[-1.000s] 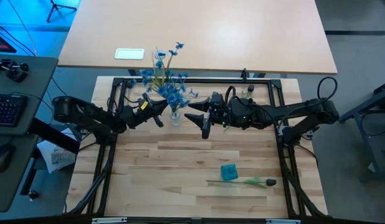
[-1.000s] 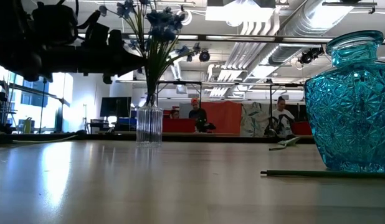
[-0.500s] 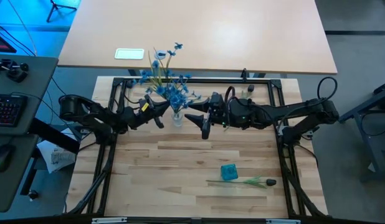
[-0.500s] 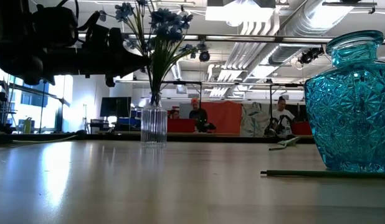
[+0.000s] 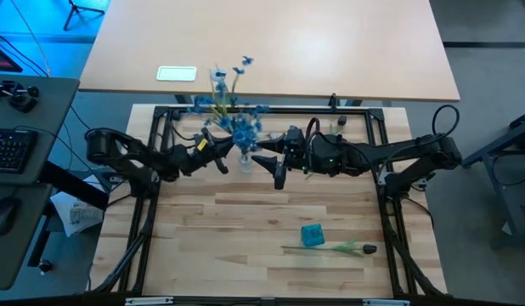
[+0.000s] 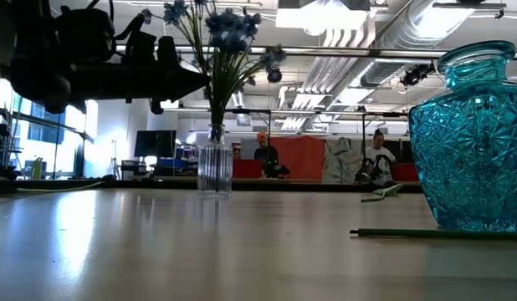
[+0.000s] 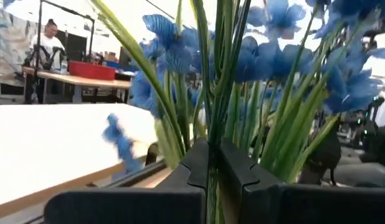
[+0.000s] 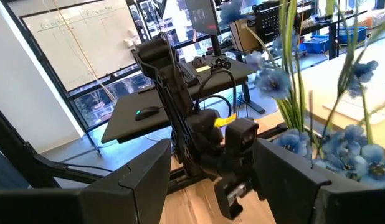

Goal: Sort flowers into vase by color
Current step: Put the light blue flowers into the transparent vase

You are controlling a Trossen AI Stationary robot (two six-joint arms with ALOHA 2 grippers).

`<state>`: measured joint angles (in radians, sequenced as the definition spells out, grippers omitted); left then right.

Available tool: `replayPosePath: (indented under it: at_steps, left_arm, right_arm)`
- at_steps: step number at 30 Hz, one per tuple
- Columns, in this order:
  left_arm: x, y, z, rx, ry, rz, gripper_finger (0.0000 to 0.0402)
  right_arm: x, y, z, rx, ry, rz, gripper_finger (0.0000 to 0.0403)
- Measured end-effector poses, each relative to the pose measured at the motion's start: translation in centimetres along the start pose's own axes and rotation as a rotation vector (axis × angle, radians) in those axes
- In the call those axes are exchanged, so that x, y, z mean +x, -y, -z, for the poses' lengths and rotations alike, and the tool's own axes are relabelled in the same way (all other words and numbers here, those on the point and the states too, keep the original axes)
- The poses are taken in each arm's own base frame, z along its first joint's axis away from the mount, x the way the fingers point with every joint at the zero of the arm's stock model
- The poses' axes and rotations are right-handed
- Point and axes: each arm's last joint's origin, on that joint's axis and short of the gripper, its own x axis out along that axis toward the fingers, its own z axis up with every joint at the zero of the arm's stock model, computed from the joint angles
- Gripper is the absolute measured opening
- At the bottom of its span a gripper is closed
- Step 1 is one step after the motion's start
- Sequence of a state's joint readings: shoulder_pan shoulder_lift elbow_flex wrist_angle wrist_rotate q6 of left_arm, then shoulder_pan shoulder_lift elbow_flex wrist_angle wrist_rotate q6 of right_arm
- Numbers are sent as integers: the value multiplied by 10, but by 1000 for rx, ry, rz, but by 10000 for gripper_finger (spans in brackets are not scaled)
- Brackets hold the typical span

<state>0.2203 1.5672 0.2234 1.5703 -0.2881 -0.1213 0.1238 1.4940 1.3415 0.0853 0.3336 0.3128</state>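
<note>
A small clear vase [image 5: 245, 160] [image 6: 214, 170] stands on its base at the table's far middle. It holds a bunch of blue flowers [image 5: 235, 119] [image 6: 221, 33]. My left gripper [image 5: 221, 161] [image 7: 211, 169] reaches in level from the left and is shut on the bunch's green stems. My right gripper [image 5: 278, 172] [image 8: 208, 186] hovers open just right of the vase, with nothing between its fingers. A teal glass vase [image 5: 312, 235] [image 6: 472, 138] stands near the front right. A dark-budded flower [image 5: 335, 248] lies flat on the table beside it. My left gripper pinches the blue flowers' green stems [image 7: 210, 146] between its two fingers, above the clear vase's mouth. Whether it holds one stem or several, I cannot tell. The fingers come level from the table's left, across the upright stems. The bunch stands upright in the vase, which rests on the table.
A black frame [image 5: 271, 109] runs along the table's far edge and its sides. Beyond it is a light desk with a white card [image 5: 176, 73]. A keyboard and mouse sit at the left. People sit in the room beyond [image 6: 263, 150].
My left gripper, still shut on the stems, has moved a little toward the table's right edge. The clear vase with the blue flowers has slid the same way along the table and stayed upright. My right gripper has kept still.
</note>
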Motion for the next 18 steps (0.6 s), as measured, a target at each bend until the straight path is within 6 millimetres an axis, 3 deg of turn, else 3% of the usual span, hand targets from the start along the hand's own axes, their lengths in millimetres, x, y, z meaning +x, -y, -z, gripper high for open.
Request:
replayPosePath:
  at_steps: [11,18]
  left_arm:
    - [1,-1,15,-9,-72,23,0]
    - [-1,3,23,103,-145,98,0]
  right_arm:
    - [0,0,0,-7,0,1,222]
    - [0,0,0,-9,1,2,222]
